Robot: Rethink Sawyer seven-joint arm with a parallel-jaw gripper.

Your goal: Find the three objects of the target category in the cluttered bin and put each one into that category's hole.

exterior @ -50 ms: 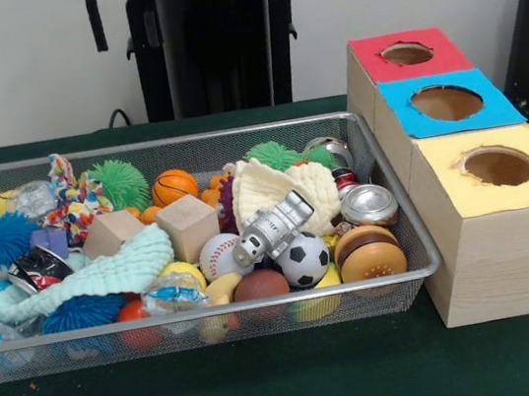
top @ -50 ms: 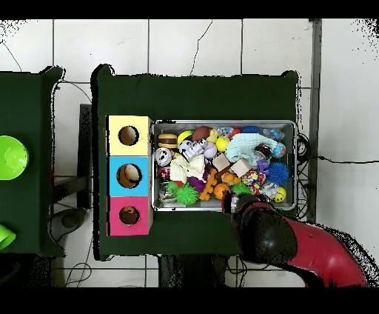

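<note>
A wire-mesh bin (exterior @ -50 ms: 408, 226) holds a heap of toys. Among them are a small basketball (exterior @ -50 ms: 174, 185), a baseball (exterior @ -50 ms: 218, 255), a soccer ball (exterior @ -50 ms: 304, 260), two wooden blocks (exterior @ -50 ms: 187, 225), a silver robot figure (exterior @ -50 ms: 274, 226), a toy burger (exterior @ -50 ms: 371, 254), a metal tin (exterior @ -50 ms: 369, 204), spiky green and blue balls and cloths. Beside the bin stands a wooden box with a red hole (exterior @ -50 ms: 407, 53), a blue hole (exterior @ -50 ms: 446, 102) and a yellow hole (exterior @ -50 ms: 499, 165). In the overhead view the red and black arm (top @ -50 ms: 296, 244) ends at the bin's near rim (top @ -50 ms: 222, 209). Its black wrist hides the gripper.
The bin (top @ -50 ms: 297, 166) and the box (top @ -50 ms: 129, 175) sit side by side on a dark green cloth. A bright green bowl (top @ -50 ms: 11, 157) rests on a second table at the overhead view's left. Tiled floor surrounds the tables.
</note>
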